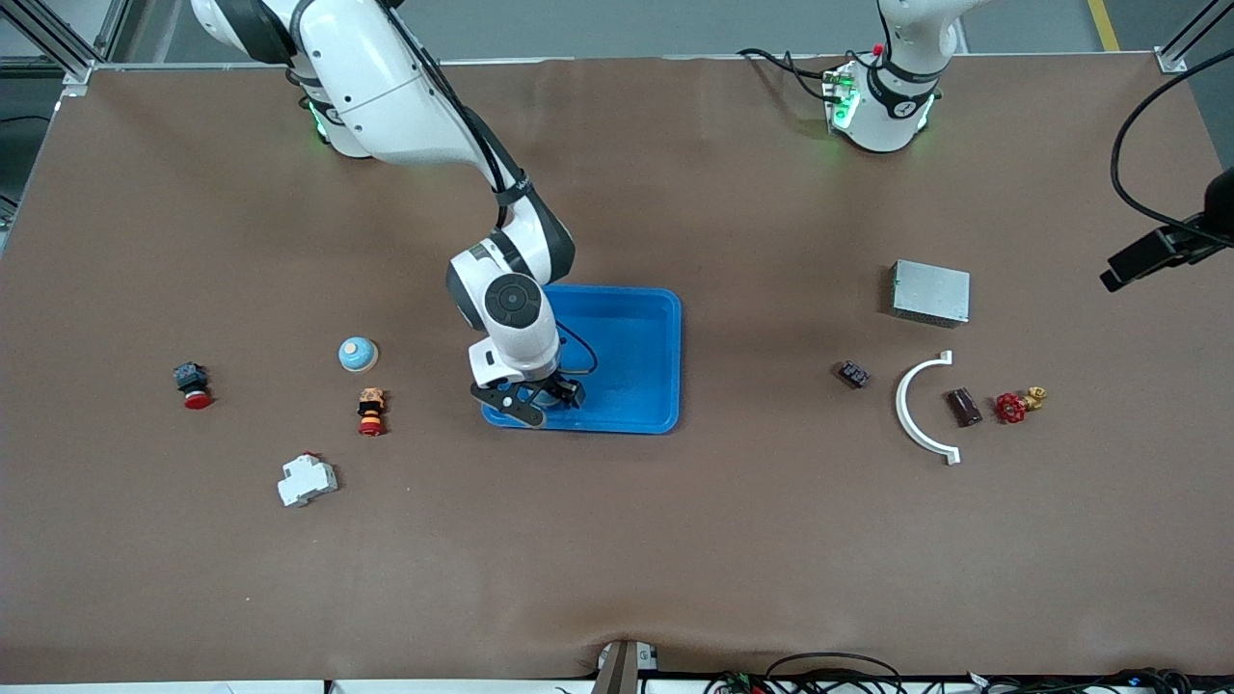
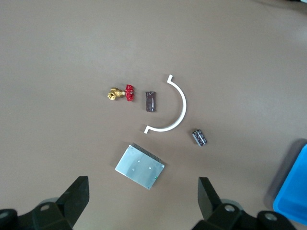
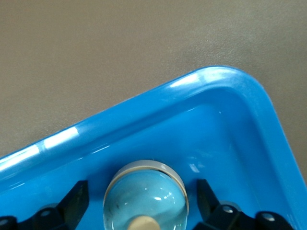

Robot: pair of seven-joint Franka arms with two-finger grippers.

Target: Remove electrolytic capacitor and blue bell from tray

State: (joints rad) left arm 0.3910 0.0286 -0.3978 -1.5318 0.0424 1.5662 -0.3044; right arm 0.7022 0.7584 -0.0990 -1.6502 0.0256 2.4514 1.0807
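Note:
A light-blue dome bell [image 3: 156, 184] with a tan knob sits in a corner of the blue tray [image 3: 144, 103]. My right gripper [image 3: 141, 190] is open, one finger on each side of the bell with a small gap to it. In the front view that gripper [image 1: 530, 397] is low over the tray [image 1: 675, 357] corner nearer the camera and hides the bell. A second light-blue bell [image 1: 357, 354] stands on the table toward the right arm's end. The dark brown capacitor [image 1: 963, 407] [image 2: 150, 101] lies beside a white arc. My left gripper [image 2: 144, 195] hangs open high above that area.
Near the capacitor lie a white arc [image 1: 916, 410], a red-handled brass valve [image 1: 1014, 405], a small black connector [image 1: 853, 374] and a metal box [image 1: 930, 292]. Toward the right arm's end are a red button [image 1: 193, 386], an orange-red button [image 1: 371, 412] and a white breaker [image 1: 307, 479].

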